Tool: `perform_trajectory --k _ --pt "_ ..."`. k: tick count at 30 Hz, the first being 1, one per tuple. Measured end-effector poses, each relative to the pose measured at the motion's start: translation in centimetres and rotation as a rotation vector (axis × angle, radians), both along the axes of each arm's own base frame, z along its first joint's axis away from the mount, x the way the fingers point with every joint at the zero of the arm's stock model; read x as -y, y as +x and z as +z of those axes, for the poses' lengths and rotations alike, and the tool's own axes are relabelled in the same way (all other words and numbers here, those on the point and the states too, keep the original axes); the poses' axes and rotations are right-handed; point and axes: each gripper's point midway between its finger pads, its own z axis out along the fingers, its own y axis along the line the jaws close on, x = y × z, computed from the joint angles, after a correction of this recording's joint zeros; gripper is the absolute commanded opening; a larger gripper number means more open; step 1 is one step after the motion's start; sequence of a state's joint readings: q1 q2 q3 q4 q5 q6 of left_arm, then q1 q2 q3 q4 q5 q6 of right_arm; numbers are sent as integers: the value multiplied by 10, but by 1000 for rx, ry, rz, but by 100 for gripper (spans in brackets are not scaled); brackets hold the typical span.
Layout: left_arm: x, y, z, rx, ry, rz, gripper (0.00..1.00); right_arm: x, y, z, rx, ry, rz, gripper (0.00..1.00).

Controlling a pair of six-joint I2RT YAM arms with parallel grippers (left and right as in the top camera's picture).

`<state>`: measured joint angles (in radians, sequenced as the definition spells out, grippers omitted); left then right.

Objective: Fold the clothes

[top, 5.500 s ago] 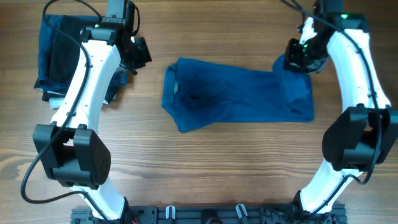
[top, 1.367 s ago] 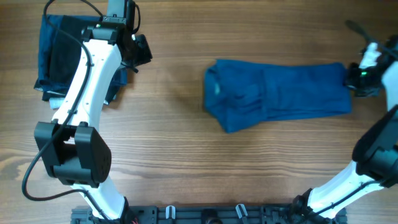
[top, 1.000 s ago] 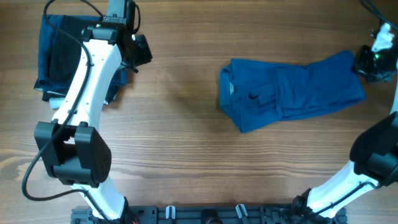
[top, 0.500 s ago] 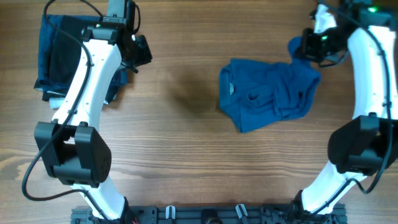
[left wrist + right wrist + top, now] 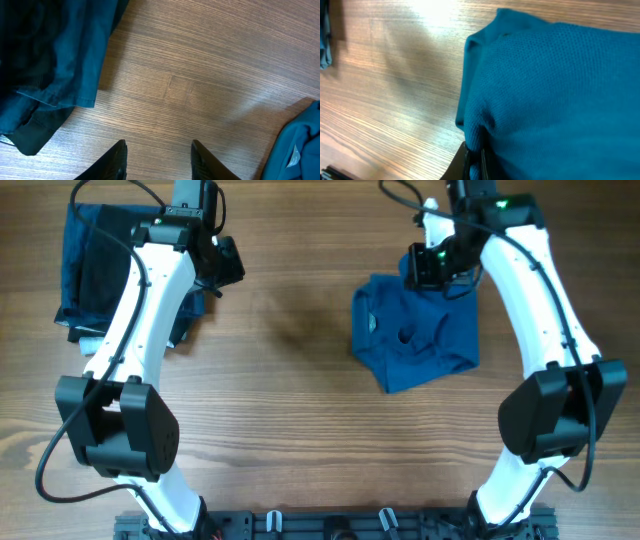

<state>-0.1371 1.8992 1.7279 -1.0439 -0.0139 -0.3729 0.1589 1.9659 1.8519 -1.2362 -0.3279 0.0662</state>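
From overhead, the mid-blue polo shirt [image 5: 420, 340] lies bunched on the desk [image 5: 300, 430], right of centre. Its collar end faces left, and its far right part is lifted and folded back over the body. The right end effector [image 5: 432, 268] hangs over the shirt's far edge, but this view does not show how its jaws stand.

The right wrist view settles that. The dark fingers [image 5: 471, 159] are pressed together on a pinched ridge of the shirt's knit fabric. The cloth rises from the pinch and fills most of the picture, with bare wood showing to the left.

A heap of dark garments [image 5: 95, 270] sits at the desk's far left corner, partly under the left arm. The left wrist view shows this heap up close: a hemmed blue-green layer over a black one, with a white edge at the bottom left.

The same view shows the left end effector [image 5: 157, 152] with its two fingers spread and only bare wood between them. It touches nothing. In that view's lower right corner is a bit of the polo shirt with a pale neck label [image 5: 292, 156].
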Motion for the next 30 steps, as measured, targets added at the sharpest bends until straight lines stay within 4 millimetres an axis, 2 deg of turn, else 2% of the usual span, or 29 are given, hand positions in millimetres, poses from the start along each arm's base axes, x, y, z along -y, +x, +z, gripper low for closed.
perform_trajectory --k 7,11,15,21,30 --pt "0 -1 0 -3 0 0 42 -24 1 -32 -19 1 1 4" --pt "0 -1 0 -4 1 0 42 -37 -5 -43 -31 3 11 4" --pt "0 -1 0 -4 1 0 43 -41 -11 -52 -54 -1 5 4" --pt "0 -1 0 -4 1 0 43 -40 -14 -59 -76 -4 -27 4" --pt "0 -1 0 -4 1 0 43 -42 -8 -57 -65 5 -65 4"
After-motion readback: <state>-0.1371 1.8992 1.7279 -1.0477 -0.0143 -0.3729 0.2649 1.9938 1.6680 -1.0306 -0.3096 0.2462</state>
